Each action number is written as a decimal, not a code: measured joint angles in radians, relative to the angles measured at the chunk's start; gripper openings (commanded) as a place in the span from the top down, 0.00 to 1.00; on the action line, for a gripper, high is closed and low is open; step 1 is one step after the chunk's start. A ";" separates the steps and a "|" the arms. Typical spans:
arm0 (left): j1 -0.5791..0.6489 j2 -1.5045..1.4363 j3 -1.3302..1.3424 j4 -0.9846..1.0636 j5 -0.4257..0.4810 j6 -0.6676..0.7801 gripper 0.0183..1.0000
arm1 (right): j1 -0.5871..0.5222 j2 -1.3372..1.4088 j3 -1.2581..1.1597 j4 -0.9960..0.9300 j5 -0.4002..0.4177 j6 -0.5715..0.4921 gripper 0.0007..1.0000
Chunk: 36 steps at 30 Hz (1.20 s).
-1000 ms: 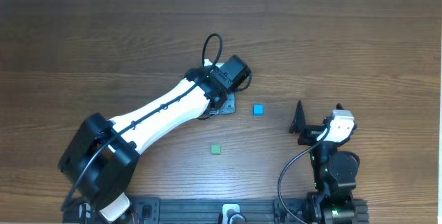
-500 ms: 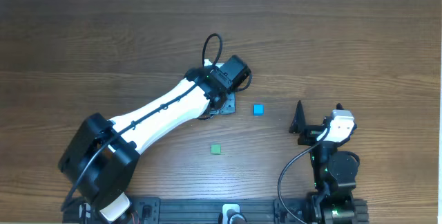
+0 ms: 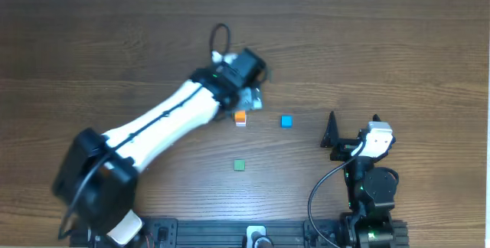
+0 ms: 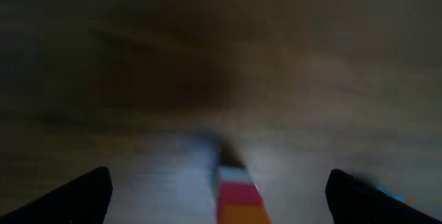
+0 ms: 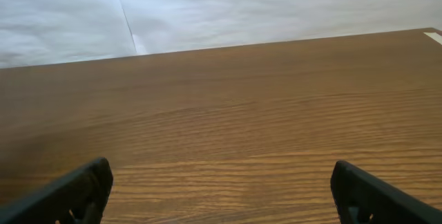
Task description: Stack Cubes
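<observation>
The left gripper [image 4: 219, 186] hung spread over the stack [image 3: 240, 117]. A blue cube [image 3: 286, 121] sat near it, a green cube [image 3: 239, 165] apart. The right gripper [image 5: 221, 189] gaped wide.

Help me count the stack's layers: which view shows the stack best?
The left wrist view: it sees the stack from the side, with white, red and orange bands, though blurred. The top view gives just its orange top and a white sliver. The right wrist view faces the table elsewhere.
</observation>
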 measured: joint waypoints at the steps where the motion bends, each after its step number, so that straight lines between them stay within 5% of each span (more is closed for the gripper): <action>1: 0.024 -0.035 0.000 0.000 -0.016 0.002 0.00 | 0.000 0.000 0.000 0.000 0.000 0.000 0.01; 9: 0.270 -0.621 -0.120 0.148 -0.124 0.082 0.00 | 0.000 0.000 0.000 0.000 0.000 -0.001 0.01; 12: 0.370 -0.806 -0.290 0.308 -0.085 0.172 0.00 | 0.000 0.001 0.000 0.000 0.001 0.000 0.01; 21: 0.636 -1.310 -0.675 0.342 0.020 0.442 0.00 | -0.002 0.000 0.000 0.000 0.000 0.000 0.01; 29: 0.664 -1.601 -1.072 0.703 0.171 0.600 0.00 | -0.003 0.000 0.000 0.000 0.000 0.000 0.01; 36: 0.664 -1.694 -1.218 0.786 0.251 0.618 0.00 | -0.003 0.001 0.000 0.000 0.000 -0.001 0.01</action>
